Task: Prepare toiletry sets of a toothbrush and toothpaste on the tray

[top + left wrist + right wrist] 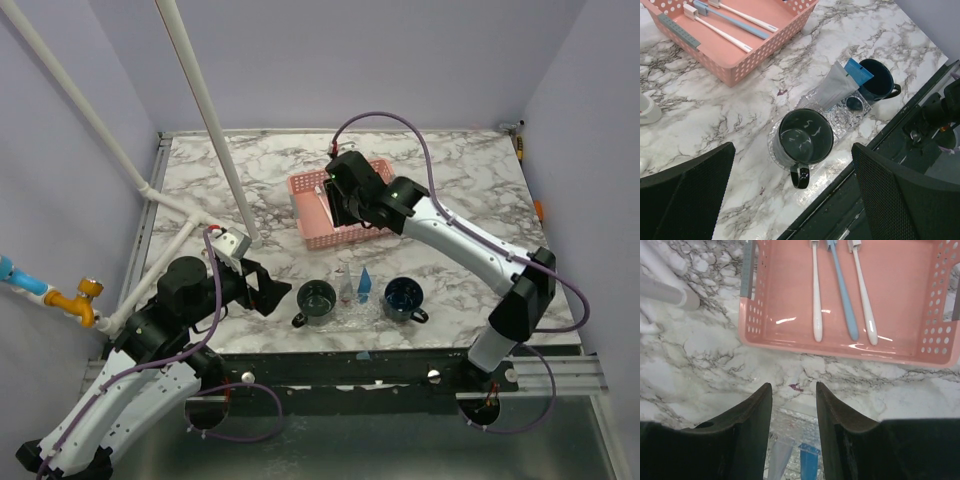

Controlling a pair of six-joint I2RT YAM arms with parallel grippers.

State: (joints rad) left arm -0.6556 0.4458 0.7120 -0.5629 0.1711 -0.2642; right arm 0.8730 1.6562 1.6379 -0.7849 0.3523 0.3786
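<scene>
The clear tray (357, 312) lies near the front edge between two dark mugs (317, 300) (404, 297). A grey toothpaste tube (832, 86) and a blue one (858, 71) lie on the tray (841, 119). Three toothbrushes, white (816, 290), blue (842, 290) and white (863, 290), lie in the pink basket (790, 335). My right gripper (792, 387) is open and empty, hovering above the marble between basket and tray; in the top view it (345, 200) is over the basket (312, 232). My left gripper (795, 200) is open and empty, left of the near mug (805, 137).
White pipes (205, 110) slant over the table's left half, with a foot (646, 107) on the marble. A grey strip (747, 267) lies along the basket's left wall. The second mug (880, 80) stands at the tray's far end. The table's front edge (860, 165) is close.
</scene>
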